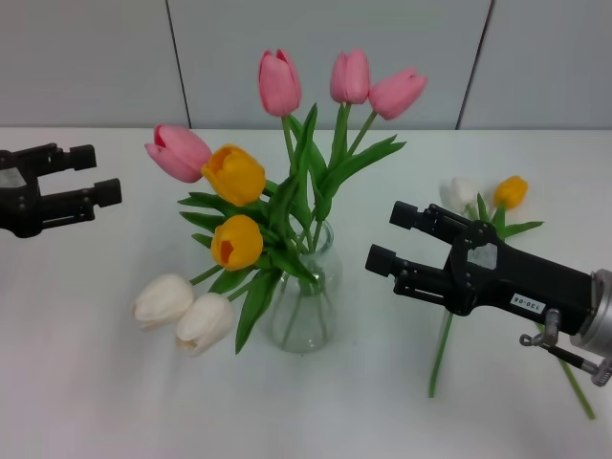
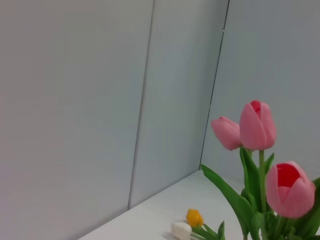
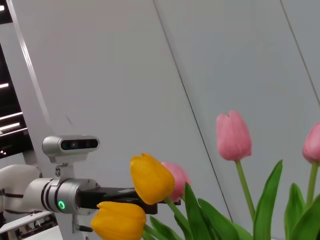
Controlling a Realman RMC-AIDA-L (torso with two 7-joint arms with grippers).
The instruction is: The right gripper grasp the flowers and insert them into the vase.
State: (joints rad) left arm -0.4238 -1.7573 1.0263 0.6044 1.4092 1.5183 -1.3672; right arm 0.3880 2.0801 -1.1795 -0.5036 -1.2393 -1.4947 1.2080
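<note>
tulips (image 1: 287,191) already fill the vase (image 1: 304,306) near the middle of the bench (image 1: 86,382): pink, orange and white heads fanning out. two flowers are left, a white one (image 1: 465,191) and an orange one (image 1: 511,191), lying flat toward the bench's right edge, stems running toward the front edge. right gripper (image 1: 394,245) hangs between vase and these stems, fingers spread and holding nothing. left gripper (image 1: 94,176) waits by the left edge, fingers also spread, empty. the loose flowers look light and the stems thin and springy, likely to slip or bend; a pinch on bare stem below the leaves seems safest. the glass vase looks tippy with so many heads leaning out.
</note>
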